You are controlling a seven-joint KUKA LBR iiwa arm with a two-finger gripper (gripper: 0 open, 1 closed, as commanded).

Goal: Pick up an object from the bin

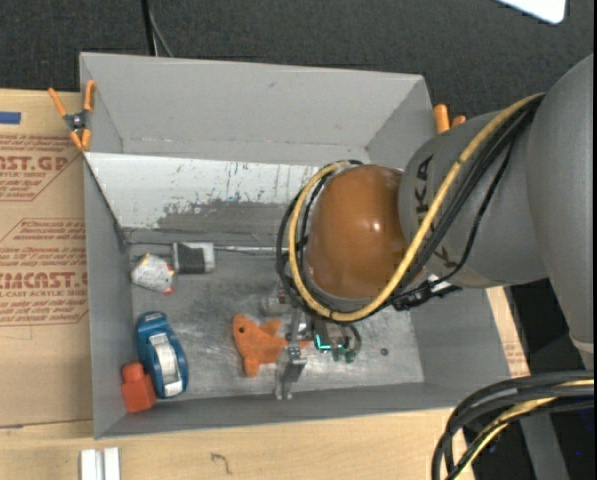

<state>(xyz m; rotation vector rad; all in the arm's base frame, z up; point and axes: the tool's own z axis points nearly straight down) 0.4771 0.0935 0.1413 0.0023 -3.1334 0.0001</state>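
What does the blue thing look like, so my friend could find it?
Look in the grey bin, at its floor's lower left corner. A rounded blue thing with a white middle lies there, beside a small red block. No other loose thing is blue.

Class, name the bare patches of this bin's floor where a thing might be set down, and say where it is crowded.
Bare floor lies between the blue-and-white thing and the orange piece, and in the lower right corner beyond the pincer. It is crowded along the left wall and close around the pincer.
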